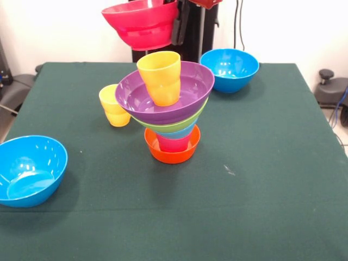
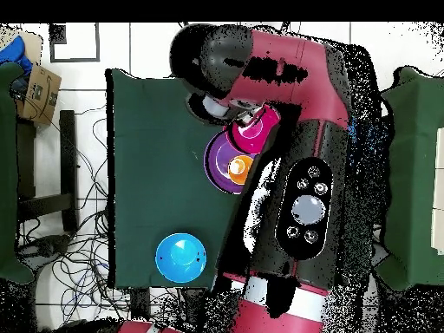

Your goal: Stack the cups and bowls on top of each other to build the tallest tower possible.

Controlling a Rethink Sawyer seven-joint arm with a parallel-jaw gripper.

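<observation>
The tower [image 1: 171,117] stands mid-table: an orange bowl [image 1: 172,155] as base, a red-pink cup [image 1: 174,143] in it, then light blue and lime green bowls, and a wide purple bowl [image 1: 163,100] on top. A yellow cup [image 1: 160,76] stands upright in the purple bowl. My gripper [image 1: 176,26] is shut on the rim of a red bowl [image 1: 141,24] and holds it high, behind and above the tower. A yellow cup [image 1: 114,106] stands on the table left of the tower. In the overhead view the red bowl [image 2: 256,130] overlaps the purple bowl [image 2: 221,165] and yellow cup [image 2: 240,167] in it.
One blue bowl [image 1: 229,68] sits at the table's far right, near the pedestal. Another blue bowl [image 1: 30,168] sits at the near left edge. The green table [image 1: 261,163] also shows in the overhead view [image 2: 147,156], where the arm [image 2: 295,130] covers much of it.
</observation>
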